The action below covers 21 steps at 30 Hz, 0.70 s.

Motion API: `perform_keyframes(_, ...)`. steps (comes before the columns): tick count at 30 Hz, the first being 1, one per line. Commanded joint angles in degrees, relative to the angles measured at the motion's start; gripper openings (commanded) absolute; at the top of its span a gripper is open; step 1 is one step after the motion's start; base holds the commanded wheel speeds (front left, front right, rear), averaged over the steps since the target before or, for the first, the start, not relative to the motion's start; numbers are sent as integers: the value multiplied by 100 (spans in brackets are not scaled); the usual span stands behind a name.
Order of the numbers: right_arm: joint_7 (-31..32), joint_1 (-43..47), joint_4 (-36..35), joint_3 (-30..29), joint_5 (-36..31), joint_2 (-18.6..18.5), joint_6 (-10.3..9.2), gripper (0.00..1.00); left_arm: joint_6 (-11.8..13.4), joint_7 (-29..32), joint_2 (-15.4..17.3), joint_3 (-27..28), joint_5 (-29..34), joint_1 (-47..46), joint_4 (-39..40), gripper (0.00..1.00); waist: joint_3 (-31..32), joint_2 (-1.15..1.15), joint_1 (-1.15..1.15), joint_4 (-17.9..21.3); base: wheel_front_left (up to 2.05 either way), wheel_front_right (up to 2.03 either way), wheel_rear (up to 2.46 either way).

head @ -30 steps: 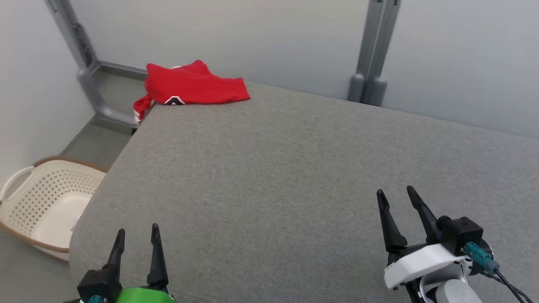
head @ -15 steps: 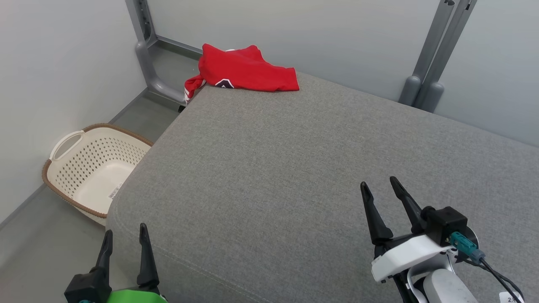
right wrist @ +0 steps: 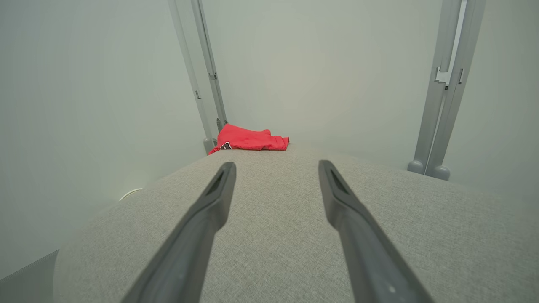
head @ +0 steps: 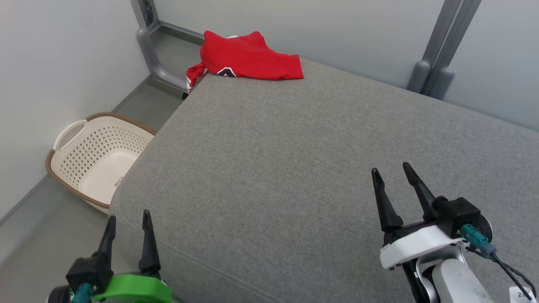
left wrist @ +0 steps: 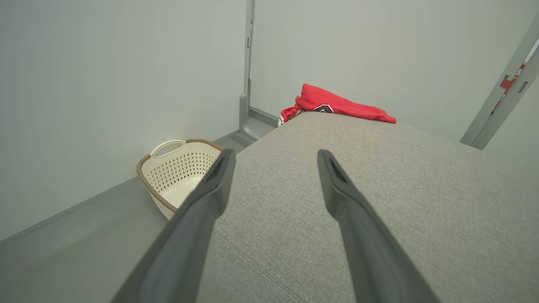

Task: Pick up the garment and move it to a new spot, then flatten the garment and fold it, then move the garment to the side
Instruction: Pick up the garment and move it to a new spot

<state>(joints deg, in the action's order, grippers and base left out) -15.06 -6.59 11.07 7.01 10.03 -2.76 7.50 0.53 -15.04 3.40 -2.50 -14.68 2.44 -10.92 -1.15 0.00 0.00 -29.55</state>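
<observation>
Red shirt (head: 248, 57) lies crosswise at the cushion's (head: 294, 168) far-left corner, well beyond the same-side left gripper (head: 129, 215) and the right gripper (head: 390, 167), both spread empty.

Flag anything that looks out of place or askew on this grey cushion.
The red garment sits crumpled at the far left corner of the grey cushion, with one striped end drooping over the edge. Nothing else looks odd; the cream laundry basket stands upright on the floor.

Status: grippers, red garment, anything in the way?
Left gripper open, empty; right gripper open, empty. Red garment bunched at far left corner of grey cushion, part overhanging. Nothing on the cushion between; basket on floor, left.
</observation>
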Motion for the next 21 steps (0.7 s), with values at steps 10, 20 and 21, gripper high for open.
perform_keyframes(10,174,-835,-415,-109,-567,-26,-2,100,-273,251,834,94,290,-2196,-74,100,-1553,0,0,931,0,0,0)
perform_keyframes(20,382,-1506,-955,45,-901,-79,-2,100,-536,1459,2019,267,360,-4891,-1210,100,-2692,0,0,2002,0,0,0)
perform_keyframes(21,396,-1550,-1020,45,-925,-96,-2,100,-552,1565,2098,273,341,-5108,-1381,100,-2789,0,0,2121,0,0,0)
